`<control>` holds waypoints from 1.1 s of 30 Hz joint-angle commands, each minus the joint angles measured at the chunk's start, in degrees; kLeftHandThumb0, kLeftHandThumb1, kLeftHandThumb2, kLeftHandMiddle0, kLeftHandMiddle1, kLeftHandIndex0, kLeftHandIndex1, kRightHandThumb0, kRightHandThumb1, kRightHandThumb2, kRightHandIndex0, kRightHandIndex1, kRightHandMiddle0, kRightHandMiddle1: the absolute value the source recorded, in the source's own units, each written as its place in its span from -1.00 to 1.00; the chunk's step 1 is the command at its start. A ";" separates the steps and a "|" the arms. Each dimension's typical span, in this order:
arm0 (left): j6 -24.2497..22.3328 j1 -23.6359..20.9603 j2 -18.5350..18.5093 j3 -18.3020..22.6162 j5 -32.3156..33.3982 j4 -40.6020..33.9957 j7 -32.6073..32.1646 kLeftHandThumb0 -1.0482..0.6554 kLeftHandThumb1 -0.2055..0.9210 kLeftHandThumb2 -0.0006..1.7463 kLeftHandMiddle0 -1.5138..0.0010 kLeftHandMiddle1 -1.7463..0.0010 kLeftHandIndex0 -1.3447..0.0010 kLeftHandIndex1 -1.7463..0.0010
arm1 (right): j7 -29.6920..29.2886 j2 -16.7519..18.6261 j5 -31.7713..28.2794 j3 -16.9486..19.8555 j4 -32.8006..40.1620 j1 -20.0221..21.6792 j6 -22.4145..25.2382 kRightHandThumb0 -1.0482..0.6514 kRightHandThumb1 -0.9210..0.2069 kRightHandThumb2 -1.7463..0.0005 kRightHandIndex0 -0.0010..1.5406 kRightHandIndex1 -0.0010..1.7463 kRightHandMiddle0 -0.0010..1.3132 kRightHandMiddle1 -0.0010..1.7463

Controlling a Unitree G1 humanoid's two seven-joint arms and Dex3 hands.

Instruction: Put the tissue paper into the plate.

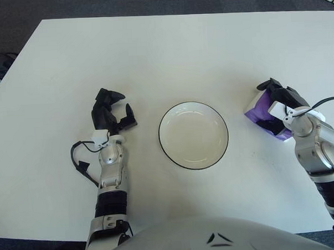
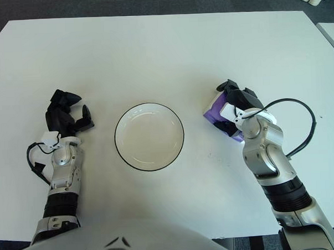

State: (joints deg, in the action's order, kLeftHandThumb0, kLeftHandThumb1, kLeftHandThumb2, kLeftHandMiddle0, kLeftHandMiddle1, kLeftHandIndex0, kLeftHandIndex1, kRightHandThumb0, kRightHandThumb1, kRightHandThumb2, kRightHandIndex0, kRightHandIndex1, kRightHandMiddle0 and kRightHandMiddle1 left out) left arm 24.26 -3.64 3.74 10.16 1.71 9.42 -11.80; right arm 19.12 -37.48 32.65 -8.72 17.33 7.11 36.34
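Right hand (image 1: 281, 100) curled around purple tissue paper pack (image 1: 259, 108) at three o'clock of round black-rimmed white plate (image 1: 193, 135) (left hand (image 1: 109, 111) loosely spread, idle at nine o'clock).

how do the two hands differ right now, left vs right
The left hand rests on the table left of the plate with fingers relaxed and open, holding nothing; the right hand is curled over the purple tissue pack at the table's right side. The left hand touches no object; the right hand covers much of the pack. Both have black fingers on silver forearms.
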 commanded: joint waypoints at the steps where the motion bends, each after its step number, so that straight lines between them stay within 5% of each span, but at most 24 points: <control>1: -1.16 3.00 0.10 0.52 0.17 1.94 0.00 0.22 -0.46 0.73 0.14 -1.00 -0.12 -0.79 | 3.55 0.11 -0.65 -2.11 -2.73 -3.58 1.75 -0.06 0.47 -0.61 -0.94 0.98 -0.52 0.99; 4: -1.21 3.06 0.03 0.47 -0.09 1.88 -0.08 0.22 -0.45 0.73 0.15 -1.00 -0.11 -0.81 | 3.80 0.05 -0.26 -2.14 -2.34 -3.79 1.57 -0.23 0.19 -0.53 -0.83 0.99 -0.24 1.00; 8: -1.54 3.09 -0.12 0.47 -0.37 1.76 -0.17 0.22 -0.45 0.73 0.16 -1.00 -0.10 -0.82 | 3.88 0.44 -0.37 -1.68 -2.17 -3.54 1.65 0.13 0.45 -0.75 -0.29 0.93 0.05 1.00; 16: -1.46 3.00 -0.05 0.59 0.03 1.87 -0.01 0.22 -0.50 0.77 0.11 -1.00 -0.12 -0.81 | 2.39 1.69 -0.90 -0.47 -2.56 -3.46 0.70 0.23 0.71 -0.90 0.18 0.79 0.05 1.00; 23: -1.56 2.87 -0.16 0.65 0.05 2.09 0.02 0.22 -0.48 0.74 0.12 -1.00 -0.14 -0.77 | 0.62 2.86 -1.17 1.21 -1.49 -3.69 -1.62 0.23 0.78 -0.94 0.27 0.76 0.04 1.00; 33: -1.60 2.78 -0.12 0.82 0.37 2.25 0.15 0.22 -0.46 0.71 0.15 -1.00 -0.18 -0.72 | -8.02 4.70 -0.40 3.72 -1.38 -5.84 -11.88 0.23 0.85 -1.00 0.31 0.78 0.08 1.00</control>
State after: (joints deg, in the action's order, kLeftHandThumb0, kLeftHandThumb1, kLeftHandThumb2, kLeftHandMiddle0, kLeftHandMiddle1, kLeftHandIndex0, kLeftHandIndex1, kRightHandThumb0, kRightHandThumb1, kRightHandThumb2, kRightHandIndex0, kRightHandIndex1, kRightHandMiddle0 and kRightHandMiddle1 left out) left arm 24.27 -3.51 3.64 10.44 1.69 9.26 -11.80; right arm 12.51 -34.02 32.76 -4.79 17.94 4.07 26.91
